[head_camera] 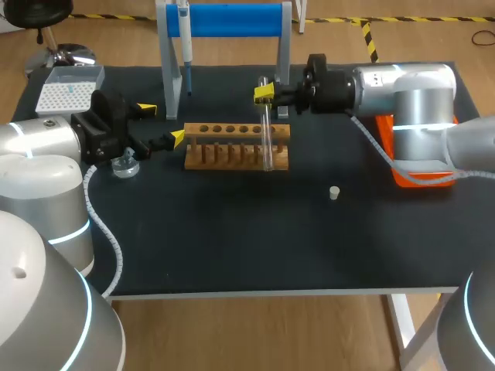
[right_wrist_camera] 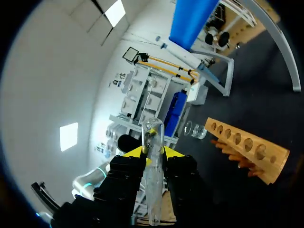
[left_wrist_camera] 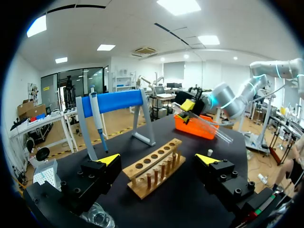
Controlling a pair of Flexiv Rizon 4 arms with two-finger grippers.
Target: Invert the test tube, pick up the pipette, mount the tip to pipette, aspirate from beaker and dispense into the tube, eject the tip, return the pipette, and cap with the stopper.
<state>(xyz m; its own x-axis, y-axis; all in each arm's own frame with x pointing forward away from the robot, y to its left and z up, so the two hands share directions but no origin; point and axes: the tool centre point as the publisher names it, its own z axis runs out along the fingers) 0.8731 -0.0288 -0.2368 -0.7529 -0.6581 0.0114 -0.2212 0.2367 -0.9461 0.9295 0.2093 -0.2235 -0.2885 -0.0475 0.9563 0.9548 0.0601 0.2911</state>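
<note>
Inversion seemed underway: right fingers (head_camera: 264,93) clasped the tube (head_camera: 267,131) near the rack (head_camera: 232,151), left fingers (head_camera: 147,110) spread; next, probably seating it upright.

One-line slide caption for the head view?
Right gripper holds a test tube aloft by the wooden rack; left gripper open beside it.

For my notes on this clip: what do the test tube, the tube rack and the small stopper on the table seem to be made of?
The test tube looks like clear glass or hard plastic, glossy; the rack shows through it, but which of the two is unclear. The rack looks like unpainted wood, matte light brown with dowel-like pegs. The stopper is matte off-white, perhaps rubber or cork; too small to tell.
</note>
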